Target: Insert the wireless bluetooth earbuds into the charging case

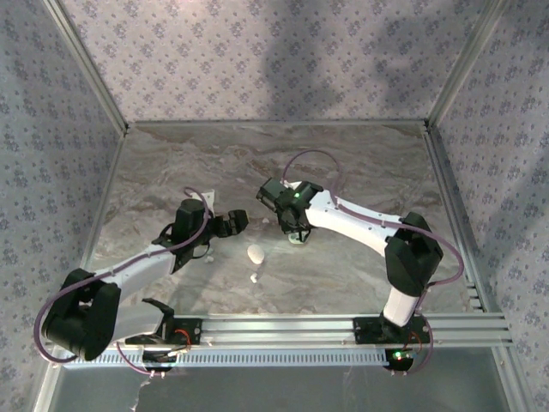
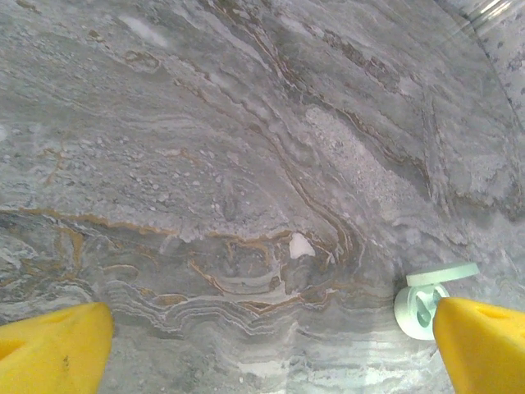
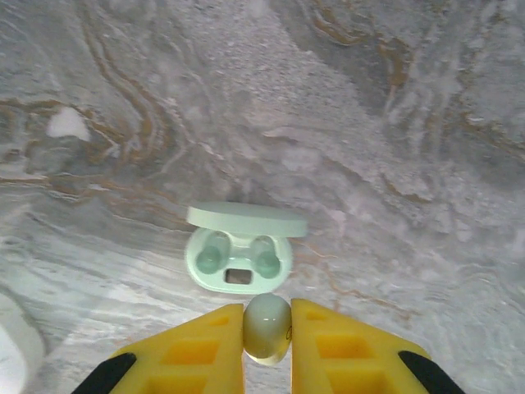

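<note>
Pale glossy plastic earbud [image 3: 267, 330] clamped in right end effector [image 3: 267, 316], just near of open mint oval charging case [image 3: 239, 279]; left end effector [image 2: 271, 322] apart. Risk: bud misaligned w/ socket [image 3: 213, 256] could shove light case.

Marble-patterned tabletop [image 3: 410, 123], smooth pale-green plastic charging case [image 3: 238, 263], glossy earbud [image 3: 267, 328], perhaps plastic, matt yellow right tool fingers [image 3: 344, 345]

White arms [image 1: 343, 219], black joints [image 1: 413, 257], yellow claw fingers [image 3: 205, 353]
</note>
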You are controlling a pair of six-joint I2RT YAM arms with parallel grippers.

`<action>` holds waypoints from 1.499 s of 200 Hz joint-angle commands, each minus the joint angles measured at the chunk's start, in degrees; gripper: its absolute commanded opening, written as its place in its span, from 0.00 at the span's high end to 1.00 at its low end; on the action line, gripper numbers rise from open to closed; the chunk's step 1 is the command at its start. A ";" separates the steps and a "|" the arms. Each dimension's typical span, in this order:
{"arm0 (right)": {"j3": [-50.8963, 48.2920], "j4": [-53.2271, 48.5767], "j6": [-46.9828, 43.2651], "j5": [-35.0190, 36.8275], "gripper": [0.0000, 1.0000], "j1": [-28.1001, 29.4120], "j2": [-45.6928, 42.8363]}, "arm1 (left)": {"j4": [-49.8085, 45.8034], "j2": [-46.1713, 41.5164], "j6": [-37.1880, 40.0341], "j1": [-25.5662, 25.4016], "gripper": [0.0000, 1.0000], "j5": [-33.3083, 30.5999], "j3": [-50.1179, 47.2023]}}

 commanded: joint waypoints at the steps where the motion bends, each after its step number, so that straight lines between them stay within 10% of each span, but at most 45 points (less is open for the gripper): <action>1: -0.24 -6.04 0.44 5.43 0.81 0.86 -0.39 | 1.94 0.66 1.33 -0.68 0.00 0.95 1.85; 145: 13.14 -21.52 2.28 15.60 0.81 6.63 16.99 | -3.24 -0.79 2.04 0.14 0.00 -4.86 2.51; 300: 10.68 -14.73 -3.28 15.03 0.81 5.25 21.65 | -3.06 -15.13 0.71 4.75 0.00 -8.59 -4.15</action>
